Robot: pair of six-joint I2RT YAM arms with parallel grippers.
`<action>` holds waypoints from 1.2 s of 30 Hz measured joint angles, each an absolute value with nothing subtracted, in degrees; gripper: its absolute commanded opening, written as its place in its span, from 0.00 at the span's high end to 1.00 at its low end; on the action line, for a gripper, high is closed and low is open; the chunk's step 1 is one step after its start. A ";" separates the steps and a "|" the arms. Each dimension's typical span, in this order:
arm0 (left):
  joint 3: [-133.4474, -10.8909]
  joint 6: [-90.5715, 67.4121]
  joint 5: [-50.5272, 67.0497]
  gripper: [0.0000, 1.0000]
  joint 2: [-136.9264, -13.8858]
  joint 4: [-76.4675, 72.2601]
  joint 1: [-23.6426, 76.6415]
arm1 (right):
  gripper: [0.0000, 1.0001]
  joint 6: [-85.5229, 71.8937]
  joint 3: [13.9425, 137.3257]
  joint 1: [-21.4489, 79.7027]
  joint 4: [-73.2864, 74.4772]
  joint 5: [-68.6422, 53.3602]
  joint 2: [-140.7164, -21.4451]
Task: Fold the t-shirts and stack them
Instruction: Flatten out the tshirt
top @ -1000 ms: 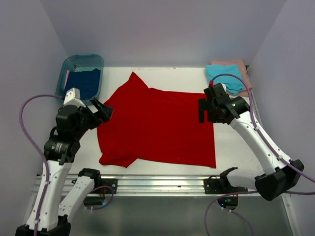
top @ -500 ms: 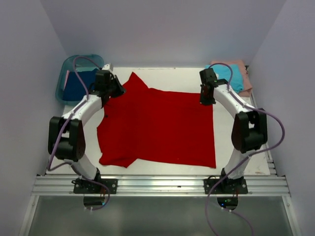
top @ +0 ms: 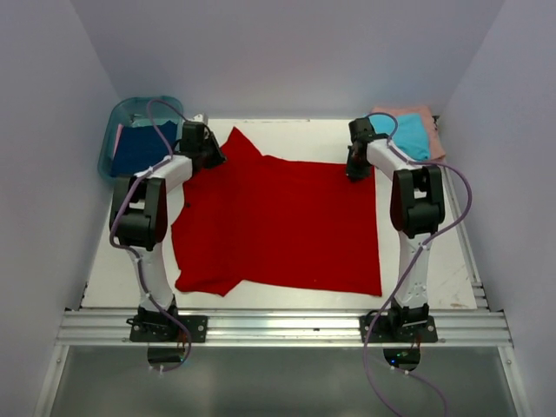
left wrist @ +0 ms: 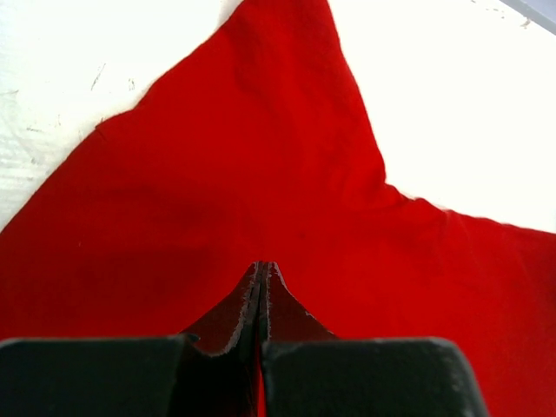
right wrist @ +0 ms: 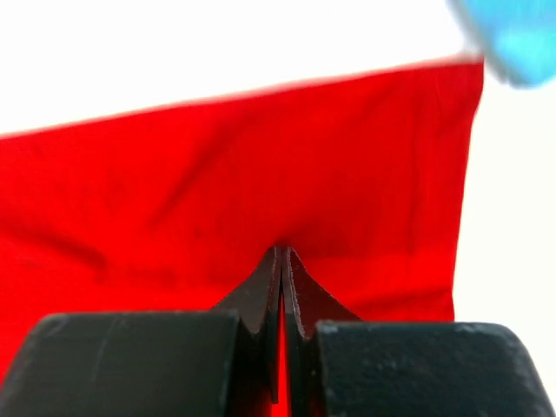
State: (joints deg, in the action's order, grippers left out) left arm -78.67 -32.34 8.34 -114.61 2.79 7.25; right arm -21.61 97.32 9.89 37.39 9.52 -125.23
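The white surface (top: pixel 287 130) carries a red t-shirt (top: pixel 278 226) spread flat across the middle of the frame. At upper left, 1 teal tub (top: pixel 117 122) holds a dark blue t-shirt (top: pixel 139 149). At upper right, a folded teal t-shirt (top: pixel 413 137) lies on a pink t-shirt (top: pixel 408 110). The left tool (left wrist: pixel 261 265) is clamped on the red t-shirt's upper-left edge near the sleeve. The right tool (right wrist: pixel 281 249) is clamped near its upper-right corner.

We saw the red t-shirt (top: pixel 278 226) spread flat across the middle of the table (top: pixel 304 139), the teal t-shirt (top: pixel 410 137) folded atop the pink t-shirt (top: pixel 432 130) at the far right corner, and the dark blue t-shirt (top: pixel 139 149) at the far left.
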 measured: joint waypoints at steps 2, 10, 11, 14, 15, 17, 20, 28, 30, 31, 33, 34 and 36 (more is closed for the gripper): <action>-79.81 -32.34 8.16 1.00 -116.73 2.44 7.25 | 1.00 -21.56 99.35 9.72 36.80 9.37 -126.54; -85.10 -33.89 6.46 1.00 -125.67 2.09 7.25 | 1.00 -21.39 105.97 9.67 36.91 9.10 -131.20; -86.41 -33.89 6.20 1.00 -126.43 2.39 7.20 | 1.00 -21.39 106.78 9.67 36.80 8.99 -131.76; -91.18 -33.87 5.19 1.00 -129.43 3.09 7.18 | 1.00 -21.39 108.68 9.54 36.75 8.78 -132.94; -92.33 -33.87 5.04 1.00 -130.19 3.22 7.18 | 1.00 -21.39 109.21 9.45 36.84 8.75 -133.34; -94.96 -33.87 4.56 1.00 -131.79 3.88 7.14 | 1.00 -21.39 110.67 9.26 36.91 8.75 -134.23; -98.61 -33.87 4.23 1.00 -134.06 4.67 6.87 | 1.00 -21.58 113.03 8.78 37.39 8.86 -135.66; -102.96 -33.91 4.80 1.00 -136.84 4.97 5.30 | 1.00 -23.20 120.36 6.07 38.61 9.21 -140.03; -102.61 -33.85 5.54 1.00 -136.84 3.66 4.97 | 1.00 -23.16 122.30 5.45 38.35 9.15 -141.16; -101.30 -33.82 6.46 1.00 -136.62 1.28 4.73 | 1.00 -23.14 122.45 5.21 37.76 9.06 -141.34; -98.41 -33.87 7.86 1.00 -136.00 -2.66 4.34 | 1.00 -22.98 121.25 4.80 36.03 7.88 -140.90; -96.68 -33.82 8.75 1.00 -135.48 -4.93 4.14 | 1.00 -22.92 120.16 4.73 34.85 7.64 -140.40; -93.95 -33.85 9.91 1.00 -134.30 -8.16 3.92 | 1.00 -22.63 114.80 4.69 29.91 6.50 -137.80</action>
State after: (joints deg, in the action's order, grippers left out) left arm -93.95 -33.85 9.91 -134.30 -8.16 3.92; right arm -22.63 114.80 4.69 29.91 6.50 -137.80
